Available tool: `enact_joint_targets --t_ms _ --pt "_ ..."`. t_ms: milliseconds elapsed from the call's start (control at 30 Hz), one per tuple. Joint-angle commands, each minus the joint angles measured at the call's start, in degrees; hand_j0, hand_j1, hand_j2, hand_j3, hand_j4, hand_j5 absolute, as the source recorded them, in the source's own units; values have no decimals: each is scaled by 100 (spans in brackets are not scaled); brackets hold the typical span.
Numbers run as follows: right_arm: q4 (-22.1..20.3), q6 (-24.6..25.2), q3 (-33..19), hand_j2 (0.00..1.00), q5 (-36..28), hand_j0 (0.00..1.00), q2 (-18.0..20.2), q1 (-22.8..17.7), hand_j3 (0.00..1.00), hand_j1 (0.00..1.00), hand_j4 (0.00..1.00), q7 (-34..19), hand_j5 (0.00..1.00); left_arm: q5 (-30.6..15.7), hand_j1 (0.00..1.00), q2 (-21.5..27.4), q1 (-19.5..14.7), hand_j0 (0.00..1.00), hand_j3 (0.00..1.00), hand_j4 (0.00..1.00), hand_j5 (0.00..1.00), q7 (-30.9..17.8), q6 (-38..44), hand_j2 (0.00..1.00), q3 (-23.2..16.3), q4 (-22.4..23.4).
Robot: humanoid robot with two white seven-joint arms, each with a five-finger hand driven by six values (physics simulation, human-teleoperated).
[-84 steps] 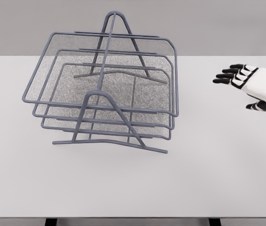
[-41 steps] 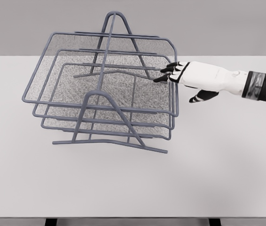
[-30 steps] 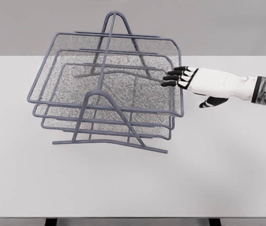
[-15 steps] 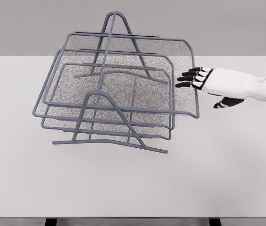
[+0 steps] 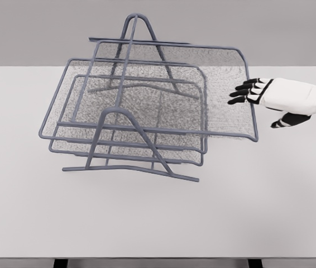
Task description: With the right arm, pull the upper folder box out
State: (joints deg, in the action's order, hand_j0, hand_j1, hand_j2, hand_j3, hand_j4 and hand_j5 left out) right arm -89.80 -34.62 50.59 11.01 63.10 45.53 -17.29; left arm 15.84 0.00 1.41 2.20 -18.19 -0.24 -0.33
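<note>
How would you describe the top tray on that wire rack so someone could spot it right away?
On the white table stands a grey wire rack with three stacked mesh trays. The top tray is the highest one. Unlike the two below, it juts out to the right, its right rim at the right hand's fingertips.

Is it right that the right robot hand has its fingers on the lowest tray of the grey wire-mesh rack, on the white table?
Not quite. In the head view the right robot hand has its fingers at the right rim of the upper tray of the grey wire-mesh rack, not the lowest; the rest stands.
</note>
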Motion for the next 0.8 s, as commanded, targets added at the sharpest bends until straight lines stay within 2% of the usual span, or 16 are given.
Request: enact_joint_targets --t_ms 0,267,500,567,600,633,767 --pt "103 -38 -5 100 525 100 141 -9 100 100 100 -11 100 -2 100 0 0 100 100 100 100 -1 0 100 6 -2" --pt "103 -38 -14 100 358 100 387 9 100 100 100 -11 100 -2 100 0 0 100 100 100 100 -1 0 100 -2 -2" --pt "103 -38 -14 100 261 100 431 61 100 100 100 -2 100 -2 100 0 0 100 100 100 100 -1 0 100 -2 -2" --pt "59 -38 -14 100 121 100 607 79 100 100 100 -2 100 -2 100 0 0 100 100 100 100 -1 0 100 6 -2" --pt "-90 -38 -49 100 121 100 642 88 100 100 100 -2 100 -2 100 0 0 100 100 100 100 -1 0 100 -2 -2" --pt "-117 -38 -207 100 112 100 730 53 100 100 100 -2 100 -2 100 0 0 100 100 100 100 -1 0 100 -2 -2" --pt "-134 -38 -225 100 103 100 809 79 100 100 100 -2 100 -2 100 0 0 100 100 100 100 -1 0 100 6 -2"
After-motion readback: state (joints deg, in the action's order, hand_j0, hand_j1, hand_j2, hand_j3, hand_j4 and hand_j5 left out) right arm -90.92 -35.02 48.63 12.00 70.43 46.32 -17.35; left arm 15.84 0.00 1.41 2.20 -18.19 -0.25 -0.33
